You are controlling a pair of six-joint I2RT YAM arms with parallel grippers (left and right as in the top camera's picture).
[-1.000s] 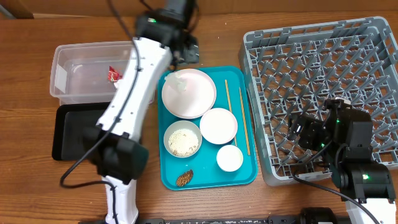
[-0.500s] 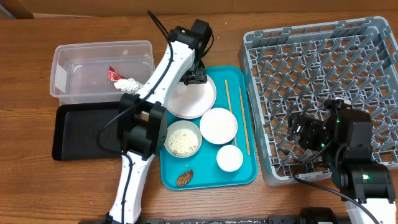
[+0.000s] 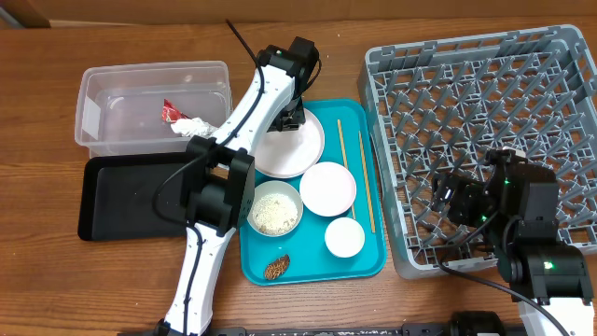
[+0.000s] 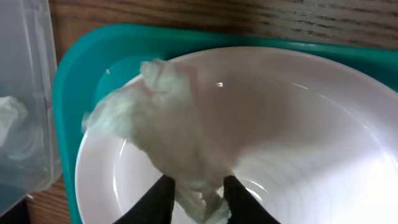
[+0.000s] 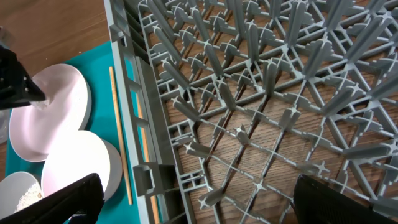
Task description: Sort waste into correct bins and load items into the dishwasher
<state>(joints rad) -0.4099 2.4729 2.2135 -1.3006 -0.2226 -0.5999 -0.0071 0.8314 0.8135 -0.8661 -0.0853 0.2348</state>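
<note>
Your crumpled white tissue (image 4: 158, 121) lies soft and wrinkled on the glossy round plate (image 4: 298, 124), at the back left of the smooth teal tray (image 4: 78, 71). Your left arm (image 3: 252, 103) stretches far across the table, wrist bent down over the plate; the left gripper (image 4: 198, 183) is closing around the tissue's lower edge. Your right gripper (image 5: 196, 183) hovers over the grey lattice rack (image 5: 249, 74), jaws spread wide

Soft, bright, even light falls from above in the overhead view, leaving short faint shadows on the bench (image 3: 308, 42) and a dull sheen on the clear tub (image 3: 149, 75). The left wrist view is soft-focused: fuzzy tissue (image 4: 161, 124), glare on the large plate (image 4: 298, 124) at lower right, the left tool (image 4: 198, 198) a dark blur. The right wrist view is crisp; bars of the dish rack (image 5: 261, 93) bow near the edges.
</note>
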